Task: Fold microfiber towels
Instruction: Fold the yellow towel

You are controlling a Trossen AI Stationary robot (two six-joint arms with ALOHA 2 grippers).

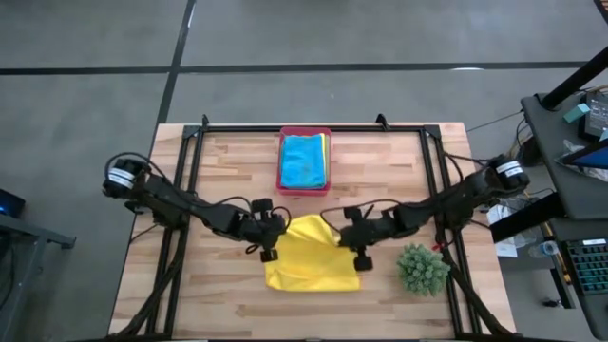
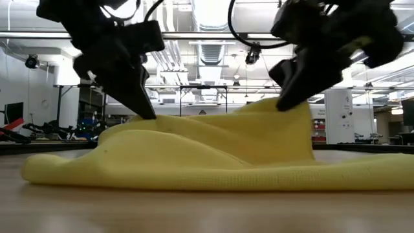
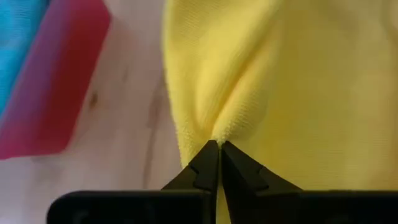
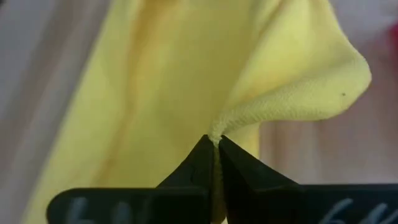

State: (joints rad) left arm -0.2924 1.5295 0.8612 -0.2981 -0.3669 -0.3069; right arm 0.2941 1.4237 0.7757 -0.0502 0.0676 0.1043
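1. No legible text, label, brand, number or sign found in any of the four views.

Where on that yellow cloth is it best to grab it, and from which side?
By its far edge, one pinch toward each end, coming down from above. The yellow towel lies limp on the table, so only a thin hem gives the fingers something to nip. The left gripper and the right gripper are each shut on that edge, and the cloth rises in a ridge at each pinch.
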